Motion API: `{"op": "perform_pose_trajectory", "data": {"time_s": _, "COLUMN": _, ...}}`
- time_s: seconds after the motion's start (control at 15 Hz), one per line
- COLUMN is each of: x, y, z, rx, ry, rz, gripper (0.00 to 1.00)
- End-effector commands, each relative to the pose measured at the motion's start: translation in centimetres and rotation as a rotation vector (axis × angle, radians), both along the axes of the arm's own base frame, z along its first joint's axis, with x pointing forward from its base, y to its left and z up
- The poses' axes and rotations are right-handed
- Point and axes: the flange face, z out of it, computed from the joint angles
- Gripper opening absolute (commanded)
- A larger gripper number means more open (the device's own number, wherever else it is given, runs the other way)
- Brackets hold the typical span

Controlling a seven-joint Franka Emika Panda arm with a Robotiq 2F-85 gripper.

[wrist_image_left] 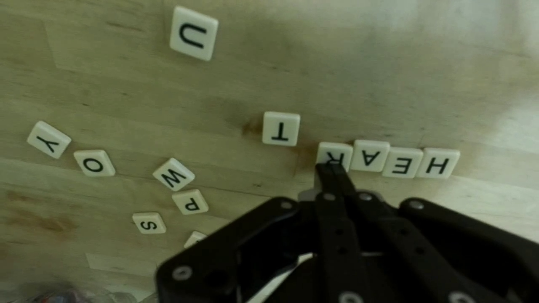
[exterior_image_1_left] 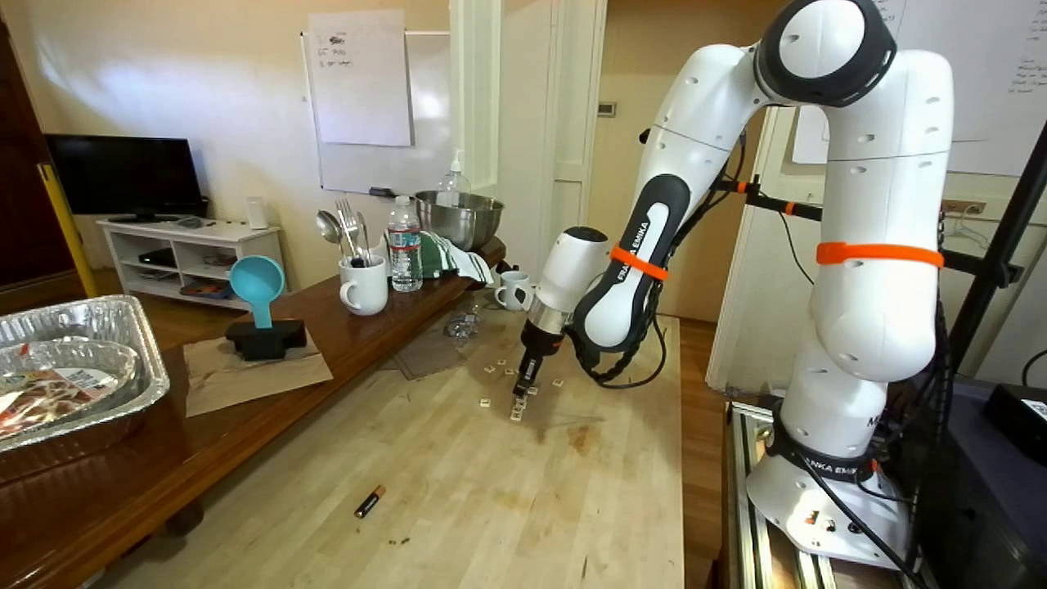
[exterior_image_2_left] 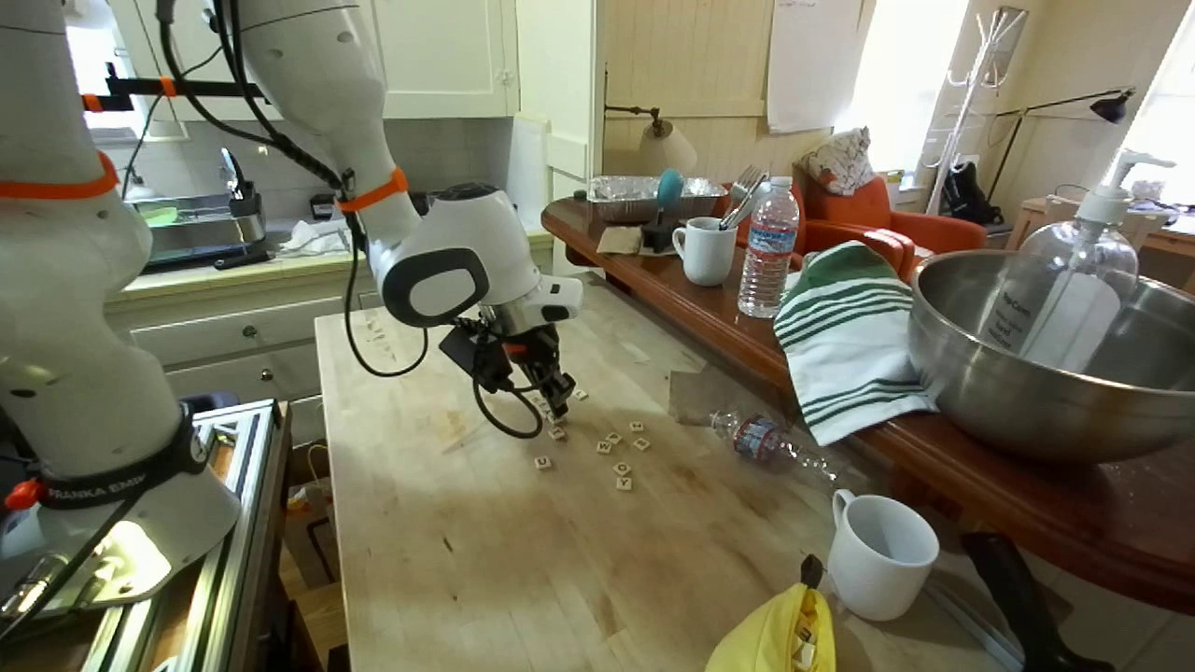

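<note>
In the wrist view my gripper (wrist_image_left: 330, 166) is shut, its fingertips pressed together with nothing between them. They cover the near part of the R tile (wrist_image_left: 334, 150); whether they touch it I cannot tell. Beside that tile, in a slightly uneven row, lie the A tile (wrist_image_left: 370, 155), the E tile (wrist_image_left: 403, 162) and the H tile (wrist_image_left: 438, 163). A small gap separates the T tile (wrist_image_left: 281, 128) from the R. Farther off sits the U tile (wrist_image_left: 194, 33). Both exterior views have the gripper (exterior_image_1_left: 519, 393) low over the wooden table among the small pale tiles.
More loose tiles, such as the W tile (wrist_image_left: 173, 174) and the Y tile (wrist_image_left: 49, 139), are scattered nearby. A battery (exterior_image_1_left: 370, 501), a crumpled bottle (exterior_image_2_left: 770, 446), a white mug (exterior_image_2_left: 882, 557) and a yellow pouch (exterior_image_2_left: 775, 635) lie on the table. A raised brown counter (exterior_image_1_left: 327, 327) runs alongside.
</note>
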Motion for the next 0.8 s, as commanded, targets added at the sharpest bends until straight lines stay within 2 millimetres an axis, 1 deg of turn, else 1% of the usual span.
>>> {"op": "perform_pose_trajectory", "data": {"time_s": 0.0, "x": -0.5, "y": -1.1, "z": 0.7, "rx": -0.013, "ry": 0.007, "rz": -0.003, "gripper": 0.00}}
{"op": "perform_pose_trajectory", "data": {"time_s": 0.2, "x": -0.8, "y": -2.3, "z": 0.9, "rx": -0.028, "ry": 0.007, "rz": -0.005, "gripper": 0.00}}
{"op": "perform_pose_trajectory", "data": {"time_s": 0.4, "x": -1.0, "y": -3.3, "z": 0.5, "rx": -0.038, "ry": 0.022, "rz": -0.011, "gripper": 0.00}}
{"op": "perform_pose_trajectory", "data": {"time_s": 0.6, "x": -1.1, "y": -3.8, "z": 0.0, "rx": -0.044, "ry": 0.044, "rz": -0.007, "gripper": 0.00}}
{"op": "perform_pose_trajectory", "data": {"time_s": 0.73, "x": -1.3, "y": -3.6, "z": -0.3, "rx": -0.043, "ry": 0.057, "rz": -0.003, "gripper": 0.00}}
